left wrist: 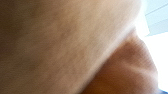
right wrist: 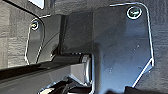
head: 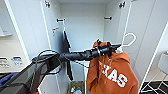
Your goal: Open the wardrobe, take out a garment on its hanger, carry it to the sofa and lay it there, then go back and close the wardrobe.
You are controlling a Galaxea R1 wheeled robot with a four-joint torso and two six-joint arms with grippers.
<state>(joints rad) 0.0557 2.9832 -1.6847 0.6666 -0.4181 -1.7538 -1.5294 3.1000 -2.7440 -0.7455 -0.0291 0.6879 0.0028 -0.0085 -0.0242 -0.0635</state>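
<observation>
Stretched rightward from the near left, the left arm's tool (head: pixel 113 48) grips the hanger (head: pixel 129 40) carrying the orange garment (head: pixel 112 75) before the open wardrobe (head: pixel 82 25).

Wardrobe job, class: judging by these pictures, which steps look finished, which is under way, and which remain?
Done: the wardrobe stands open, both doors swung wide. In hand: the left gripper is at the hanger that carries the orange hoodie, in front of the open wardrobe; a dark garment hangs inside. The gripper has hold of the hanger. Left: laying the hoodie on the sofa, then closing the wardrobe.
</observation>
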